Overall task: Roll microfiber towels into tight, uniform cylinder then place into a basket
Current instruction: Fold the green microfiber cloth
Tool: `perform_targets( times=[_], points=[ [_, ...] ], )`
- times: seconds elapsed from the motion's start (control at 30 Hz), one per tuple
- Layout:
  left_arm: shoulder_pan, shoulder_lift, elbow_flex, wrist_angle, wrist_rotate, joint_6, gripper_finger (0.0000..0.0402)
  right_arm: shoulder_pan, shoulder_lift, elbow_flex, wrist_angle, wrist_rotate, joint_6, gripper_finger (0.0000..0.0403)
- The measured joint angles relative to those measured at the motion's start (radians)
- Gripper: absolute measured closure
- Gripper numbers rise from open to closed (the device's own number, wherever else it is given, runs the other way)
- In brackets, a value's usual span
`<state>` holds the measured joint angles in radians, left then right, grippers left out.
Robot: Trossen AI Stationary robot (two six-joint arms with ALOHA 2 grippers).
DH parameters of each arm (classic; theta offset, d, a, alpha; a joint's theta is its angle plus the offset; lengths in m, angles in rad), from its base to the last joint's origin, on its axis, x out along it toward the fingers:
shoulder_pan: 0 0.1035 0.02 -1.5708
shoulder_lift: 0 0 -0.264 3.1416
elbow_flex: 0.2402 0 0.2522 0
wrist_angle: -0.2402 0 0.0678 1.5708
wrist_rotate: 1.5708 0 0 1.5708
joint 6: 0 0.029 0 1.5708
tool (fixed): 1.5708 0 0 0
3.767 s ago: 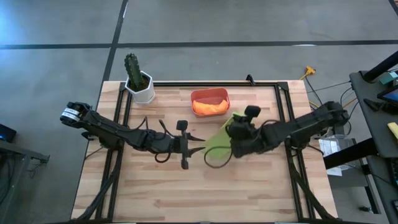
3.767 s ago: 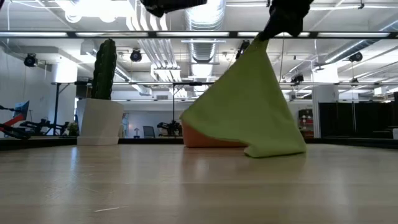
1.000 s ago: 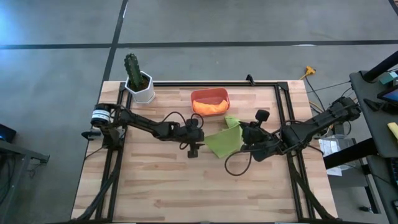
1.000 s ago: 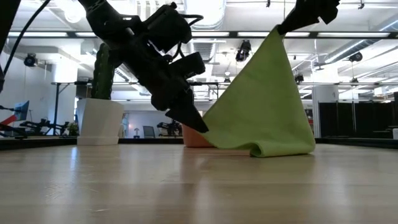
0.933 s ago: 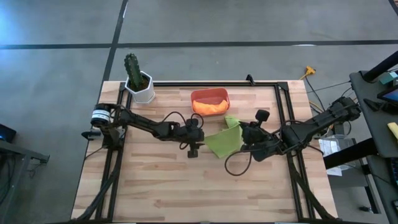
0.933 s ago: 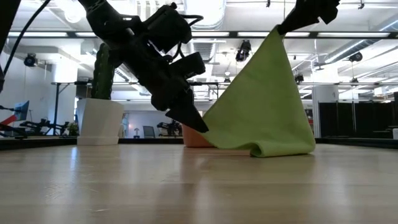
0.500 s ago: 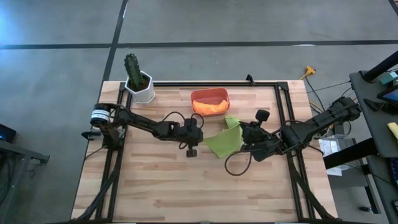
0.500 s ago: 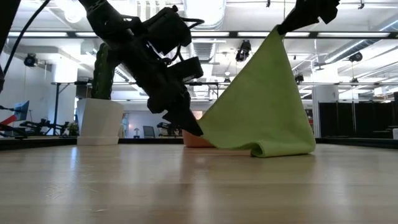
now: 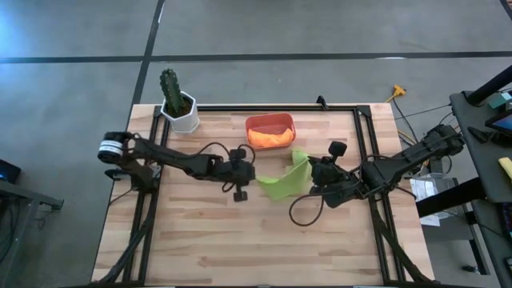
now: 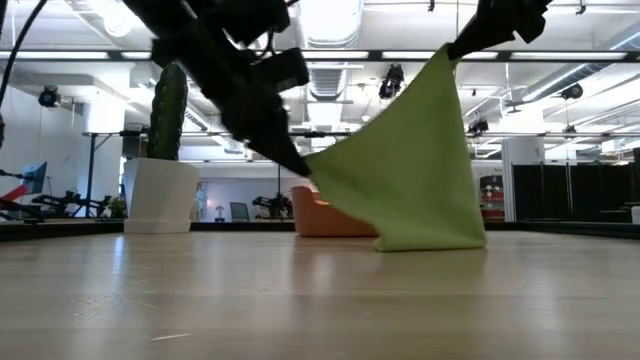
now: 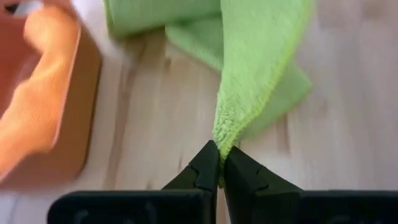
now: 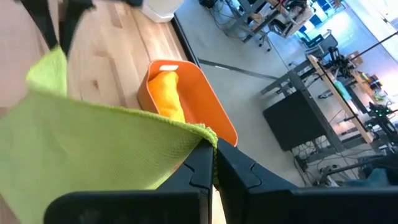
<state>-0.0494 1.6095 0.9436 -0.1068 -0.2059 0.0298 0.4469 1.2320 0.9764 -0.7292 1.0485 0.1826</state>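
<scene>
The lime green towel (image 9: 282, 185) hangs between my two grippers near the table's middle, and its lowest fold (image 10: 430, 238) rests on the wood. My left gripper (image 9: 255, 182) is shut on the towel's left corner. My right gripper (image 9: 309, 170), higher up, is shut on another corner. Behind them stands the salmon-red basket (image 9: 270, 122), with the orange towel (image 9: 270, 138) lying inside it. My left gripper pinches the green towel's corner (image 11: 222, 142) between its two fingertips, slanting down from the table's left. That corner is lifted clear of the wood (image 10: 312, 170). My right gripper pinches the towel's top corner (image 12: 208, 133) between its two fingers, coming from the table's right. The cloth hangs below it, spread toward the left gripper.
A white pot with a green cactus (image 9: 179, 108) stands at the table's far left corner. Black cables (image 9: 302, 213) loop under the right arm. Bare wood lies in front of the towel toward the table's near edge.
My left gripper has shut on the green towel's lower left corner. It has then risen and drawn back toward the table's left. That corner has come up off the wood and the cloth is spread wider between the grippers. The lower fold stays on the table.
</scene>
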Motion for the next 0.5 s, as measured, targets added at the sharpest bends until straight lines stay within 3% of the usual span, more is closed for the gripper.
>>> perform_targets(
  times=[0.1,0.17,0.3,0.37,0.5],
  points=[
    [-0.035,-0.045,0.001,-0.108,-0.140,-0.035,0.0401,-0.001,0.000,-0.004,0.005,0.000,0.000,0.0394],
    [-0.063,-0.085,0.004,-0.182,-0.323,-0.075,0.0401,-0.003,0.000,-0.004,0.014,0.021,-0.004,0.0394],
    [-0.129,-0.186,0.005,-0.237,-0.661,-0.150,0.0401,-0.006,0.009,-0.025,0.075,0.230,-0.078,0.0394],
    [-0.157,-0.235,0.005,-0.236,-0.729,-0.153,0.0401,-0.017,0.015,-0.040,0.115,0.286,-0.136,0.0394],
    [-0.198,-0.307,0.014,-0.235,-0.813,-0.144,0.0401,-0.044,0.013,-0.035,0.152,0.283,-0.245,0.0394]
  ],
)
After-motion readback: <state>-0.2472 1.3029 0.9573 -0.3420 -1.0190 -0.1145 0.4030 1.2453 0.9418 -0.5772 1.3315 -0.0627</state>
